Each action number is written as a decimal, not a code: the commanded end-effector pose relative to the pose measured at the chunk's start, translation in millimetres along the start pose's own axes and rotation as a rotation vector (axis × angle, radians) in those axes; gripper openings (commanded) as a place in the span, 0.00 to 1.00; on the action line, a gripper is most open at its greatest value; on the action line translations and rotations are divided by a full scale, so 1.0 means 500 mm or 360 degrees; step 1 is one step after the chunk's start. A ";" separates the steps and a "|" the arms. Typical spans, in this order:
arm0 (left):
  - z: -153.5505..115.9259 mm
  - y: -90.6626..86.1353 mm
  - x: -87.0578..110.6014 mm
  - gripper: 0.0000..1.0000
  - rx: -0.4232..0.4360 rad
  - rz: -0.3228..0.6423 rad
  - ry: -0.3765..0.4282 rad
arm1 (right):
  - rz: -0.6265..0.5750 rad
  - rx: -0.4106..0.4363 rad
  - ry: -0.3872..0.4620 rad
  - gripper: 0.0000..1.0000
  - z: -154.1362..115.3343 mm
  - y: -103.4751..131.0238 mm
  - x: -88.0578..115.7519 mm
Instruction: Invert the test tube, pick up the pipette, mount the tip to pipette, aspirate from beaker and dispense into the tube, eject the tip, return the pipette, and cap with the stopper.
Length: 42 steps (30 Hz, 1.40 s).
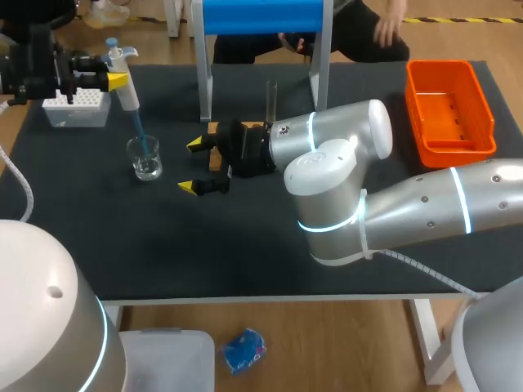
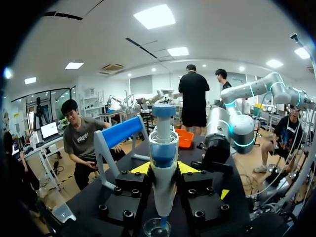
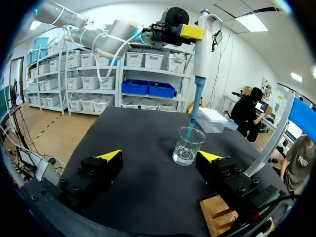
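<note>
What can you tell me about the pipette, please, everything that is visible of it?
The pipette has a white, plastic-looking body with a blue band and a blue knob on top, and a translucent blue tip mounted below. It is slightly tilted from upright and clamped in the left hand. The tip reaches down into the clear beaker.

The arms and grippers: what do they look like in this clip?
Both arms, the right arm and left arm, are rounded silver-grey tubes with white joint caps and glowing pale-blue rings. A thin white cable runs along the right one. The right gripper and left gripper are black blocks with bolt holes, tipped with yellow wedges.
</note>
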State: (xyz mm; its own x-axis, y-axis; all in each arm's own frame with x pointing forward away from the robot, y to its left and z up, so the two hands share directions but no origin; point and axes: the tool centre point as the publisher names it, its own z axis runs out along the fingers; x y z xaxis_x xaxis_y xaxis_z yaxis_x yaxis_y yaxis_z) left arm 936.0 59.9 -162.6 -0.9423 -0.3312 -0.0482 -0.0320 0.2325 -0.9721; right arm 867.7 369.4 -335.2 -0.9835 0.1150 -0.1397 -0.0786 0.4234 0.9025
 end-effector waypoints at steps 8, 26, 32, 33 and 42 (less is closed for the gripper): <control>0.001 0.029 -0.016 0.00 -0.0020 -0.0009 -0.0019 | 0.0000 -0.0004 0.0002 1.00 -0.002 -0.002 0.000; 0.020 0.049 -0.016 0.00 -0.0053 -0.0002 -0.0003 | 0.0000 -0.0004 0.0002 1.00 -0.002 -0.002 0.000; 0.024 0.061 -0.015 0.00 -0.0067 -0.0014 -0.0001 | 0.0000 -0.0004 0.0002 1.00 -0.002 -0.002 0.000; 0.024 0.061 -0.015 0.00 -0.0067 -0.0015 -0.0002 | 0.0000 -0.0004 0.0002 1.00 -0.002 -0.002 0.000; 0.025 0.067 -0.019 0.00 -0.0076 -0.0027 -0.0003 | 0.0000 -0.0004 0.0002 1.00 -0.002 -0.002 0.000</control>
State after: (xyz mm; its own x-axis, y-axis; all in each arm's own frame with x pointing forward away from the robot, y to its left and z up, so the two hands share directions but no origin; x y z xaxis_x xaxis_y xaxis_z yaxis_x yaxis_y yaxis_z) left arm 945.8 58.7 -197.0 -0.9397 -0.3404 -0.0320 -0.0652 0.2702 -0.9606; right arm 867.7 369.4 -335.2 -0.9835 0.1150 -0.1396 -0.0786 0.4232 0.9026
